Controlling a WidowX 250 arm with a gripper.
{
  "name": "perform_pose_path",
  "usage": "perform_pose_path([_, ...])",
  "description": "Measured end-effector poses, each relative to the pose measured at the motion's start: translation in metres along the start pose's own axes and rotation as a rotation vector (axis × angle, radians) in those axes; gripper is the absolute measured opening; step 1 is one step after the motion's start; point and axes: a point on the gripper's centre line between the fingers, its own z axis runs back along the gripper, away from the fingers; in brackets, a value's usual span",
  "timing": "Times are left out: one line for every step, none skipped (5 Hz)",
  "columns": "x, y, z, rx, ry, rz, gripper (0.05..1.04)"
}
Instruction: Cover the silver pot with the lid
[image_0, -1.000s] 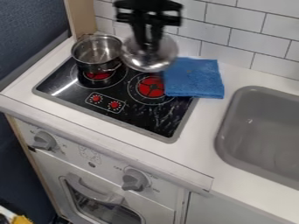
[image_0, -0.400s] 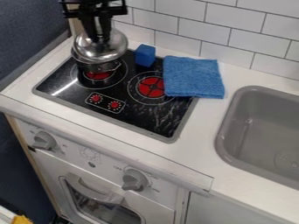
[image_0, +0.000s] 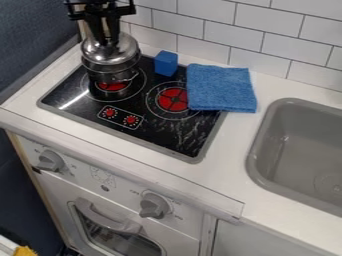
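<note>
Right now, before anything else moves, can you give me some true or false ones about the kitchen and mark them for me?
1. The lid is over the silver pot. True.
2. The blue cloth is in the sink. False: it lies partly on the stovetop and partly on the white counter.
3. The pot is on the burner closest to the sink. False: it is on the other burner.
4. The blue cube is between the pot and the cloth. True.
5. The pincer is over the cloth. False: it is at the top of the lid.
</note>
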Motion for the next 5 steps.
perform_pose_path([0.007,0.007,-0.01,-0.019,0.03,0.012,0.272])
perform_pose_path([0.008,0.007,-0.01,-0.034,0.031,0.017,0.272])
perform_pose_path([0.008,0.006,-0.011,-0.04,0.034,0.017,0.272])
perform_pose_path([0.002,0.004,-0.013,-0.058,0.027,0.01,0.272])
perform_pose_path([-0.008,0.001,-0.015,-0.072,0.035,0.016,0.272])
